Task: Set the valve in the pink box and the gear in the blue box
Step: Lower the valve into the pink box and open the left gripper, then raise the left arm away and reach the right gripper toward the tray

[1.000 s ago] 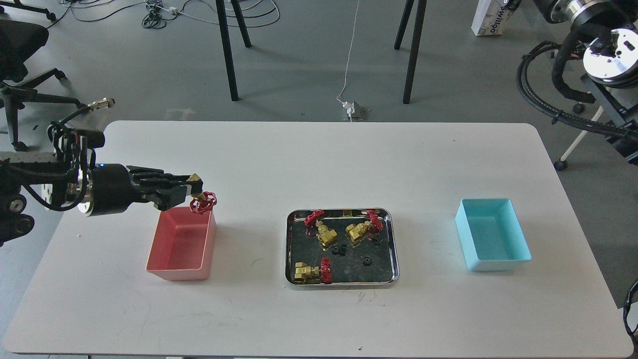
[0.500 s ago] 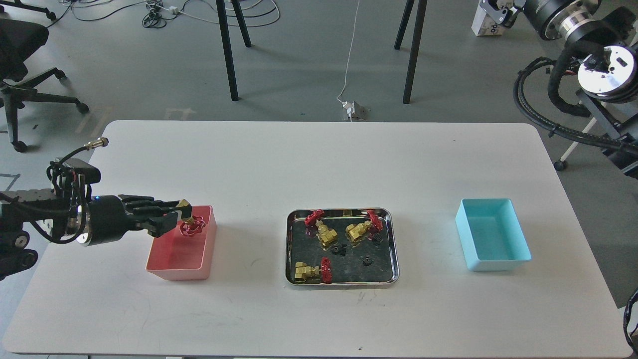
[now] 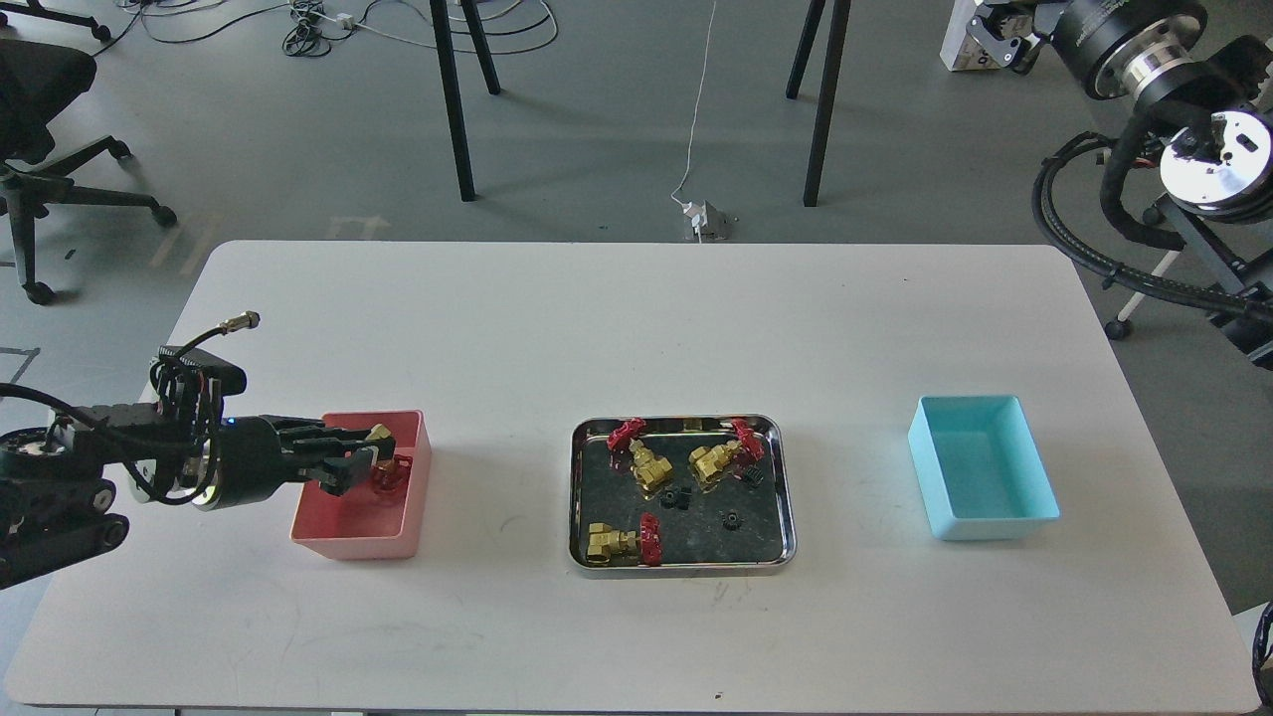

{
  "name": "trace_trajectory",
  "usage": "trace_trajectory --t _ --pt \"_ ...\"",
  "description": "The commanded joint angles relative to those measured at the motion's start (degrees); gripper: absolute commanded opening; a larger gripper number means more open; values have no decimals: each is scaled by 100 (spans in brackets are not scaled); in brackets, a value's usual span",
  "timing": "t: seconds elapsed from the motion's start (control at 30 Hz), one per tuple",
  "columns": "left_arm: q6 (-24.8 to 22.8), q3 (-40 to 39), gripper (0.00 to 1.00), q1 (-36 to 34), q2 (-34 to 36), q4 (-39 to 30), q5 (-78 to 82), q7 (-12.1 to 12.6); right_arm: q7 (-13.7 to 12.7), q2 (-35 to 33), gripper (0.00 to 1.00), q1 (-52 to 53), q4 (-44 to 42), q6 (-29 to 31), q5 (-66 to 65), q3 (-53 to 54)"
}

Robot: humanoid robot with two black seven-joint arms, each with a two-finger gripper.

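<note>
While the brass-yellow valve with the red handwheel (image 3: 386, 469) is being held inside the salmon-pink plastic box (image 3: 410, 517), the left end effector (image 3: 368, 459) is being kept closed on it. A release low over the box floor is being called for, judging by its depth.

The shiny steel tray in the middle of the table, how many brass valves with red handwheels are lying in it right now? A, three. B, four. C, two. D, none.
A: three brass valves lie in the shiny steel tray, one at back left, one at back right, one at front left; a fourth is in the left gripper inside the salmon-pink plastic box.
</note>
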Motion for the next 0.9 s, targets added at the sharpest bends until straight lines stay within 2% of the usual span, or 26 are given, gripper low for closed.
trace_trajectory --t 0.0,0.33,0.47,0.53,0.67,0.77,0.87 --pt "0 8 20 50 -43 88 -5 0 0 -17 100 -4 8 7 0 -1" --pt "-53 -27 55 23 53 36 -40 0 0 -17 100 -92 78 7 -9 -44" --pt "-114 -491 60 23 220 -192 -363 0 -26 -78 100 -127 183 16 -412 -561" --pt "-438 -965 61 -12 352 -534 -758 0 -18 -323 100 -57 454 16 -1191 -1167" --pt "-1728 -2588 64 5 484 -1036 -1628 0 -9 -877 100 259 1201 164 -3343 -2125" --pt "-2494 -3829 64 67 231 -1282 -2445 0 17 -1106 100 820 1641 647 -4689 -3020" --pt "-3048 -4595 65 102 -182 -1371 -3491 0 44 -1124 100 1497 2194 1034 -5579 -4189"
